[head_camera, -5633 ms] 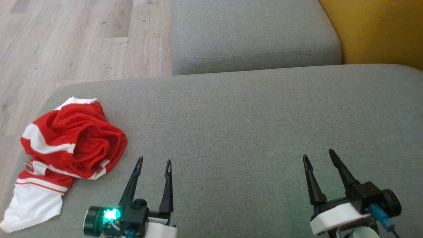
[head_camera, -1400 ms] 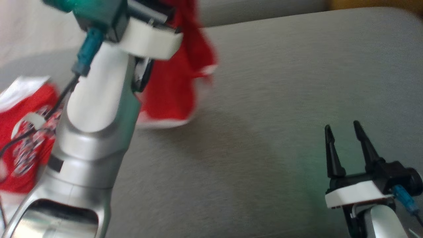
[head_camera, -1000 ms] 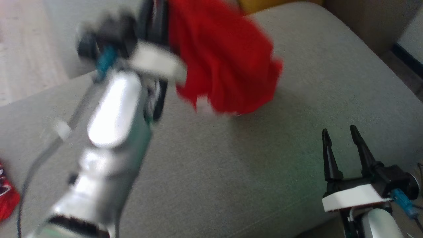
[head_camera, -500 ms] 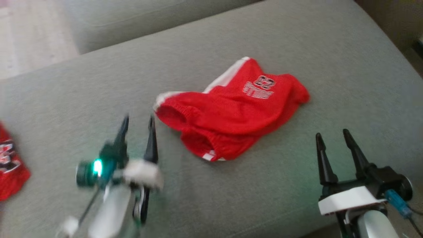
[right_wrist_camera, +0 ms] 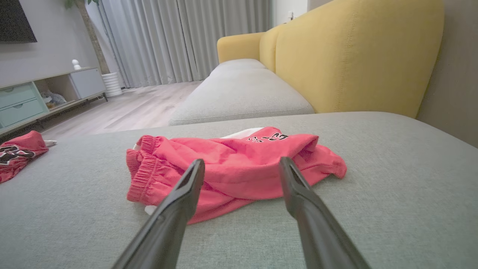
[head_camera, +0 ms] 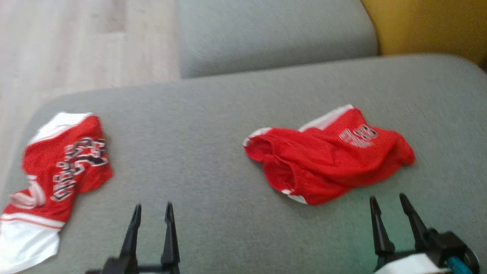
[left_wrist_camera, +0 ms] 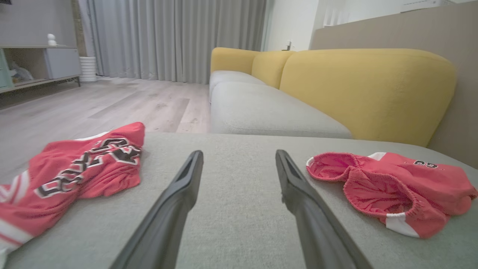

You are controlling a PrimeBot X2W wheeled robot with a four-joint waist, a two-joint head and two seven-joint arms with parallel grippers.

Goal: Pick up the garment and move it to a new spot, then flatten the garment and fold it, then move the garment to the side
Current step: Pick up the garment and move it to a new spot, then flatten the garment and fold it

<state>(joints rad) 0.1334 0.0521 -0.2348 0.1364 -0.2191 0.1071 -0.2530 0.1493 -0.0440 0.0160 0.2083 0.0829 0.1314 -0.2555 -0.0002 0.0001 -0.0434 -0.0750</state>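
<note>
Garment [head_camera: 327,167], likely shorts, crumpled | left tool [head_camera: 153,205] parted, empty | right tool [head_camera: 387,197] parted, empty

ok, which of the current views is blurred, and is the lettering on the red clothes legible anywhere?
Head view: motion-smeared throughout, lettering on the shorts and the jersey unreadable. Left wrist view: sharp, jersey lettering crisp but broken up by creases. Right wrist view: sharp, but the shorts print is small and foreshortened.

Crumpled red shorts [head_camera: 327,167] on grey cushion [head_camera: 198,152]
</note>
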